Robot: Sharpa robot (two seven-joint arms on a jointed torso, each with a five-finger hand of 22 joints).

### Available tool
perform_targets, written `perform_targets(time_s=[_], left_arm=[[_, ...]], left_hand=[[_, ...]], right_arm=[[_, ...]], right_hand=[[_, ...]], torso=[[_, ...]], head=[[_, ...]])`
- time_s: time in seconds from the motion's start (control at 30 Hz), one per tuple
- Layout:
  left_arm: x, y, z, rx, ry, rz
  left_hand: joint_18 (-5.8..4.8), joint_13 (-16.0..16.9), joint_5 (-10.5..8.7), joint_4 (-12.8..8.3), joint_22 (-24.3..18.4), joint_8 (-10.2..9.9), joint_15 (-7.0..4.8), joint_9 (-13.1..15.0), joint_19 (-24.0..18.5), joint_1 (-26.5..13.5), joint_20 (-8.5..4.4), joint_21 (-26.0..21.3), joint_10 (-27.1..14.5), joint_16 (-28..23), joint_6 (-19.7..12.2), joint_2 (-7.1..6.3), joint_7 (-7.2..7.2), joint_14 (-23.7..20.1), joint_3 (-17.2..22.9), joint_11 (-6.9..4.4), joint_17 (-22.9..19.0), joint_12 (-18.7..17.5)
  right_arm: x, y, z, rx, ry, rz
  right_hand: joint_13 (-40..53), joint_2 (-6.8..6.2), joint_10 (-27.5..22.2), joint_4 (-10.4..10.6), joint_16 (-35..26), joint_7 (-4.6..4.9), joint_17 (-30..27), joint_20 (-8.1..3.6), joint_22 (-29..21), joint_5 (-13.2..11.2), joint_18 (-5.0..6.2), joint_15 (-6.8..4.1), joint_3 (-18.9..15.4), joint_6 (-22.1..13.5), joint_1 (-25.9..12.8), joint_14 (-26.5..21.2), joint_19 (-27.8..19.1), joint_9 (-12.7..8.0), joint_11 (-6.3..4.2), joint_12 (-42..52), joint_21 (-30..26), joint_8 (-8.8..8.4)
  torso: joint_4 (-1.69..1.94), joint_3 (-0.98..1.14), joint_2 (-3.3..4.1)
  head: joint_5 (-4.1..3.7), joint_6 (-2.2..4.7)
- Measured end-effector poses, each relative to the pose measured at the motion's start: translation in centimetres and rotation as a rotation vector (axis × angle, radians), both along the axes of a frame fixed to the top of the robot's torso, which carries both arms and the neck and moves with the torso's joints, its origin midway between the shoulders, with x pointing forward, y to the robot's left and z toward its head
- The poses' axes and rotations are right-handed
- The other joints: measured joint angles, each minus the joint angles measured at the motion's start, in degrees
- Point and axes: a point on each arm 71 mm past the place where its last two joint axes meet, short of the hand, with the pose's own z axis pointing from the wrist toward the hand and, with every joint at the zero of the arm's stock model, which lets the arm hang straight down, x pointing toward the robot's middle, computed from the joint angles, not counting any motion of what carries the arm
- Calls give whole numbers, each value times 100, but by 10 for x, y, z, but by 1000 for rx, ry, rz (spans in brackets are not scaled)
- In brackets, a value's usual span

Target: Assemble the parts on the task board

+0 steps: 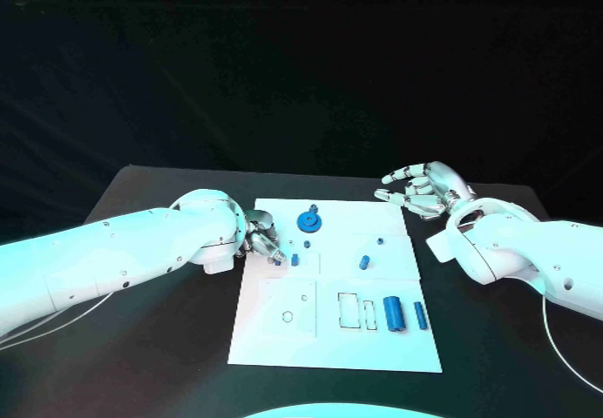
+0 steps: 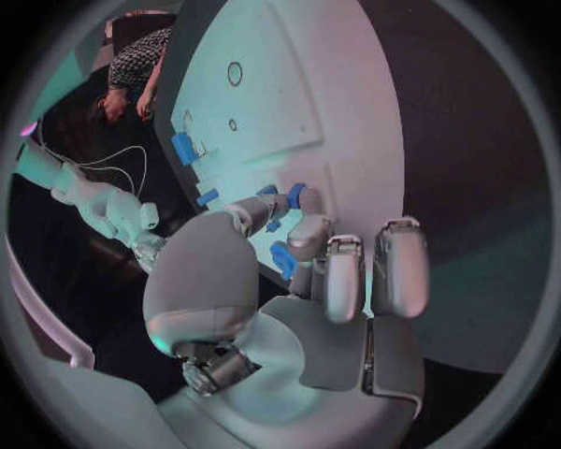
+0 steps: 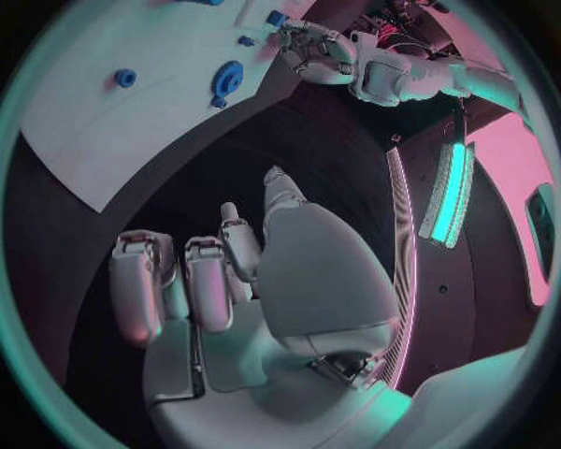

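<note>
Two hands: left hand [image 1: 261, 239] pinches a blue part [image 1: 279, 259] at the board's [image 1: 333, 348] left edge; right hand [image 1: 425, 190] empty, fingers apart

- the right hand [image 3: 251, 281] rises from the base of the circle over the black table [image 3: 339, 159], palm broad, fingers curled in and holding nothing.
- its fingertips [image 3: 135, 309] hang above bare tabletop, apart from the board.
- the white task board [image 3: 106, 122] lies beyond the hand, one corner reaching toward it.
- a blue gear-like disc [image 3: 227, 77] sits near the board's edge, with a tiny blue piece [image 3: 218, 101] just beside it.
- a small round blue part [image 3: 124, 78] lies well apart from the disc, further in on the board.
- the left hand [image 3: 313, 49] reaches over the board's left edge, fingers bent down beside a small blue piece [image 3: 276, 18]; whether they grip it cannot be told.
</note>
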Motion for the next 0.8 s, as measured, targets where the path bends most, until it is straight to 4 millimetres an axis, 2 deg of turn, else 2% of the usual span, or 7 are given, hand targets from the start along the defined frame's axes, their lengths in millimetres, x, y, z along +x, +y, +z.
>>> perform_targets(time_s=[0.1, 0.23, 0.3, 0.4, 0.47, 0.63, 0.8], left_arm=[[0, 0, 0, 0, 0, 2], [1, 2, -1, 1, 1, 6], [1, 3, -2, 0, 0, 10], [1, 4, -1, -7, -2, 17], [2, 4, 0, -16, -6, 25], [3, 6, 1, -29, -11, 39], [3, 9, 1, -41, -16, 55]], left_hand=[[0, 9, -31, 13, 0, -1, -20, -20, 0, -23, 0, 0, 0, 0, 36, 21, -35, 20, -90, -1, 0, 0], [0, 5, -54, 343, 0, -64, -20, -46, 0, -164, 0, 0, -12, 0, 97, -1, -100, 20, -519, -33, 0, -49], [0, -413, -50, 530, -21, -101, -20, -48, -24, -203, -3, -74, -261, 0, -33, -41, -20, 20, -821, -11, 0, -349], [0, -1035, -50, 784, -161, -163, -7, -44, -148, -224, 22, -173, -587, -90, -268, -62, 73, 23, -1098, 85, 4, -769], [-1, -1157, -50, 876, -195, -262, 34, -80, -159, -201, 34, -176, -662, -90, -380, -84, 129, 9, -1191, 126, 5, -842], [-1, -1311, -144, 1068, -267, -322, 67, -150, -209, -138, 83, -221, -752, -112, -460, -147, 149, 17, -1383, 175, 5, -898], [-1, -1356, -188, 1165, -297, -339, 75, -154, -225, -133, 100, -243, -772, -112, -511, -152, 179, 10, -1479, 194, 4, -898]], right_arm=[[0, 0, 0, 0, 0, 0], [0, 0, 0, 0, 0, -1], [0, 0, 0, 0, 0, -1], [0, -1, 0, 0, 0, -1], [0, -1, 0, 0, 0, -1], [0, -1, 0, -1, 0, -2], [0, -1, 0, -1, -1, -2]], right_hand=[[0, 0, 0, 0, 0, 0, 0, 0, 0, 0, 0, 0, 0, 0, 0, 0, 0, 0, 0, 0, 0, 5], [0, 0, 0, 0, 0, 0, 0, 0, 0, 0, 0, 0, 0, 0, 0, 0, 0, 0, 0, 0, 0, 23], [0, 0, 0, 0, 0, 0, 0, 0, -1, 0, 0, 0, 0, 0, 0, 0, 0, 0, 0, 0, 0, 23], [1, 0, 0, 0, 0, 0, 0, 0, -1, 0, 0, 0, 0, 0, 0, 0, 0, 0, 0, 0, 0, 23], [0, 0, 0, 0, 0, 0, 0, 0, -1, 0, 0, 0, 0, 0, 0, 0, 0, 0, 0, 0, 0, 23], [1, 0, 0, 0, 0, 0, -1, 0, -1, 0, 0, 0, 0, 0, 0, 0, 0, 0, 0, 0, 0, 23], [1, 0, 0, 0, 0, 0, -1, 0, -2, 0, 0, 0, 0, 0, 0, 0, 0, 0, 0, 0, 0, 22]], torso=[[1, -3, -1], [1, -5, -1], [1, -7, -1], [2, -7, -2], [2, -7, -2], [1, -8, -2], [2, -8, -2]], head=[[-1, 0], [-4, 4], [-8, 8], [-8, 8], [-11, 9], [-18, 12], [-24, 11]])
